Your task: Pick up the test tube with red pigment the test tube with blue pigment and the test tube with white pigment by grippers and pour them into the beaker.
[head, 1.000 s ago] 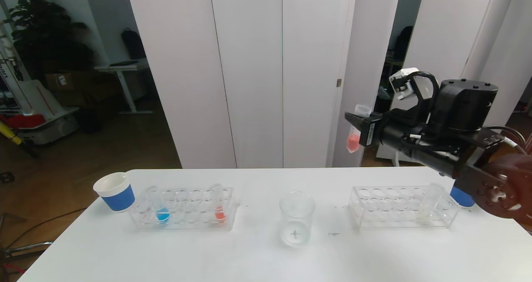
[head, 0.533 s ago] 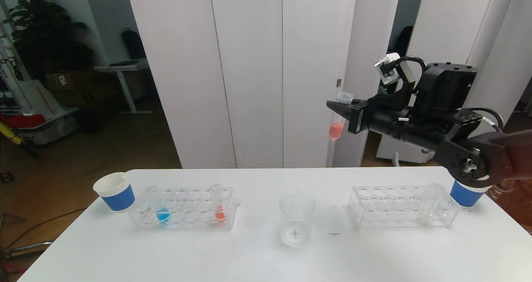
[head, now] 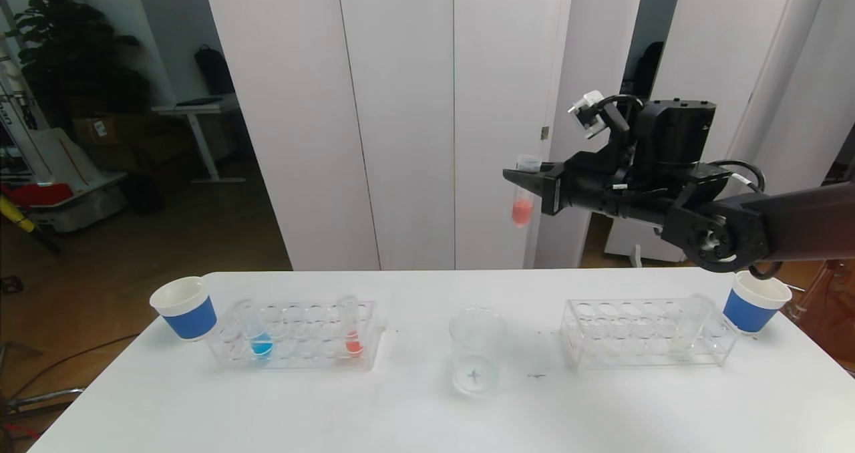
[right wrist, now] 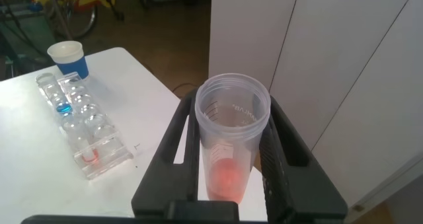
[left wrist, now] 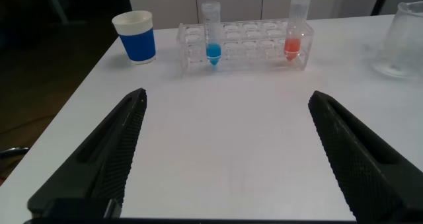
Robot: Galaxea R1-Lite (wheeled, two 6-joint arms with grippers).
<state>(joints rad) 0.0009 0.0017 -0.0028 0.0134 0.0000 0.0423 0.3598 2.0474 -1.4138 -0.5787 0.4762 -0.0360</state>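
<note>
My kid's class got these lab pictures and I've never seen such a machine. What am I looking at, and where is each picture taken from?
It is a two-armed robot at a white table. The wide picture comes from a camera on its head; the other two come from cameras on its wrists. The right gripper, high above the table, is shut on a red tube, seen close up in the right wrist view. The left gripper is open, low over the table. On the table: a beaker, a rack with a blue tube and another red tube, a second rack with a white tube, and two cups.
</note>
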